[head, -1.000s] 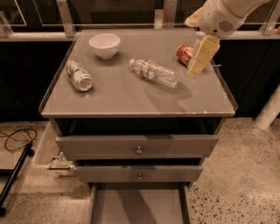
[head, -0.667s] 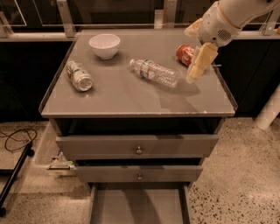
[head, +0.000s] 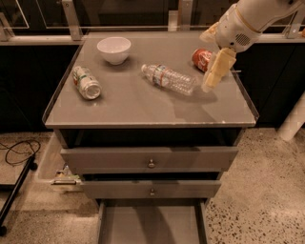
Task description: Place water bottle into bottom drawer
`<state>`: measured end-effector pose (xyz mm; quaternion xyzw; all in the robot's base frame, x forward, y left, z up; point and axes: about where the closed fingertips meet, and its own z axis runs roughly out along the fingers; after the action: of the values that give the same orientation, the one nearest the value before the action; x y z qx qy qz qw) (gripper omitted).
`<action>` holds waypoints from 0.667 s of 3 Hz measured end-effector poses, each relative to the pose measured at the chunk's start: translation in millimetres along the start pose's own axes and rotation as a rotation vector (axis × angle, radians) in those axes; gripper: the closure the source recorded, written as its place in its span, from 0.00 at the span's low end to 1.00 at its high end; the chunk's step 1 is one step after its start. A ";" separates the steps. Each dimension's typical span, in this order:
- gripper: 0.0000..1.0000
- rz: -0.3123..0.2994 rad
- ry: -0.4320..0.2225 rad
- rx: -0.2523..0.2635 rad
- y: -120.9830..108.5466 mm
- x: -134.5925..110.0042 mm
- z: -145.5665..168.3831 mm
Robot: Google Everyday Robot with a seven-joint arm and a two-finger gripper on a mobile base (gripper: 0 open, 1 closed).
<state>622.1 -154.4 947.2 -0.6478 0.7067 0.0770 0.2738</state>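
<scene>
Approach | pincer beside lying water bottle, open | next, you grasp it for bottom drawer.

water bottle 1 | cans 2 | bowl 1 | drawers 3 | hand 1, above tabletop right

The white arm comes in from the top right corner, slanting down and to the left. It ends in a rounded wrist with a thin gold band round it. Below that the cream-coloured hand hangs pointing downward, tipped a little leftward, at the far right.
</scene>
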 end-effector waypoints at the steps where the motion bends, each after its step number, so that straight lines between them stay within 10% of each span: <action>1: 0.00 0.041 -0.016 -0.065 9.0 11.1 34.7; 2: 0.00 0.072 -0.022 -0.114 12.9 17.0 61.8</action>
<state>627.3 -138.7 884.0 -0.6355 0.7211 0.1340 0.2414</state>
